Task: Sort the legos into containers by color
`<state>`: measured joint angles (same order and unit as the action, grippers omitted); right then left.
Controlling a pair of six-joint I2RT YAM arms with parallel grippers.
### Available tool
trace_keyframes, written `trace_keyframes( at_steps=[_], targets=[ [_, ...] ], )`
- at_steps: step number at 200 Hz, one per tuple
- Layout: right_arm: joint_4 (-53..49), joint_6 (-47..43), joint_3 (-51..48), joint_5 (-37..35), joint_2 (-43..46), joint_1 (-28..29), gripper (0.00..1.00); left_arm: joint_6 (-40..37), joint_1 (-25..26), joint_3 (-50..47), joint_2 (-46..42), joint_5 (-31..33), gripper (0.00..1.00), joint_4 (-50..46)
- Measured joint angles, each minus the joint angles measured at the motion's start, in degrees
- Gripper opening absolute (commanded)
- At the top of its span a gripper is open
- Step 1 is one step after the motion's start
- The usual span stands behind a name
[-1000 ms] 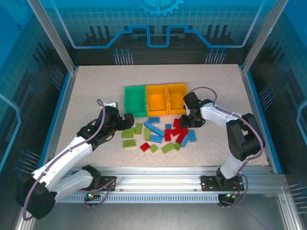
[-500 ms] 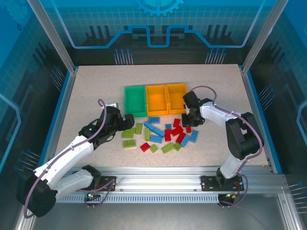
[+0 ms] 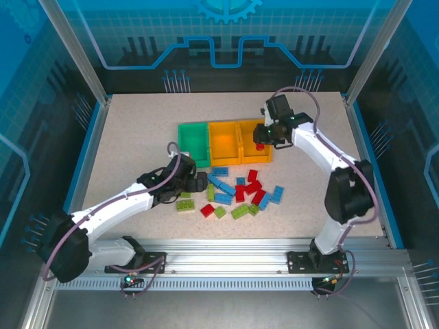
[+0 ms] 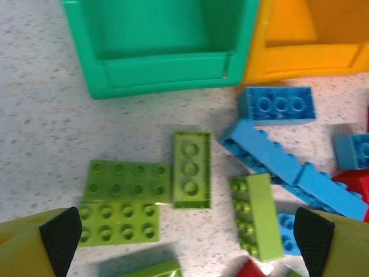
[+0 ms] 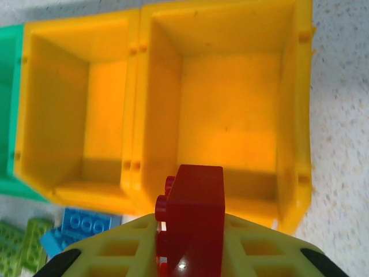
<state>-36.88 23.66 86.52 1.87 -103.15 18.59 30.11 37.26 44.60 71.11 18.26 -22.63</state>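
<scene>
Right gripper [image 3: 263, 139] is clenched on one small red studded plastic brick [image 5: 193, 216], held edgewise with studs facing 9 o'clock. It hangs over the right-hand orange open-topped plastic bin [image 5: 291, 115], low on its 6 o'clock side. In the right wrist view the brick overlaps that near wall and sits close to the divider shared with the middle orange plastic bin [image 5: 57, 104] at 9 o'clock. Risk: if it is let go here it could clip the rim or divider, then bounce back onto the speckled tabletop [image 3: 137, 137] or into the wrong bin. The grip looks to be on a narrow part of the brick, so it could twist on release. Both orange bins look the same and empty, so red and blue could get mixed later. Left gripper [image 4: 187, 234] is released, jaws wide, above the lime green studded bricks at 6 o'clock of the green plastic bin [image 4: 155, 34]. The narrow lime green brick [image 4: 191, 168] touches a flat lime green eight-stud brick [image 4: 128, 180], and a lime green brick lying on its side [image 4: 258, 216] is just beside a long light blue brick [image 4: 271, 158]. Risk: closing here could catch two pieces, or shove the blue one along.
</scene>
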Motion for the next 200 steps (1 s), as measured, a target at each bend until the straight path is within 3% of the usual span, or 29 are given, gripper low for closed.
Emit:
trace_keyframes(
  at_steps=[52,107,140,200],
  targets=[
    [-3.30,1.60,13.44,0.87,-15.26,-1.68,0.40,0.04,5.86,4.92,6.54,0.76,0.99,0.42],
    [-4.22,2.67,16.48,2.71,-16.96,-1.81,0.52,2.36,6.47,5.18,7.37,3.98,0.99,-1.55],
    [-2.89,2.60,10.14,4.07,-12.07,-1.68,0.67,4.92,6.29,5.18,5.99,6.97,0.99,-6.75],
    [-1.29,1.77,-3.72,4.66,2.95,-2.01,0.79,14.91,3.82,-0.63,4.39,5.46,0.99,-14.08]
  ],
)
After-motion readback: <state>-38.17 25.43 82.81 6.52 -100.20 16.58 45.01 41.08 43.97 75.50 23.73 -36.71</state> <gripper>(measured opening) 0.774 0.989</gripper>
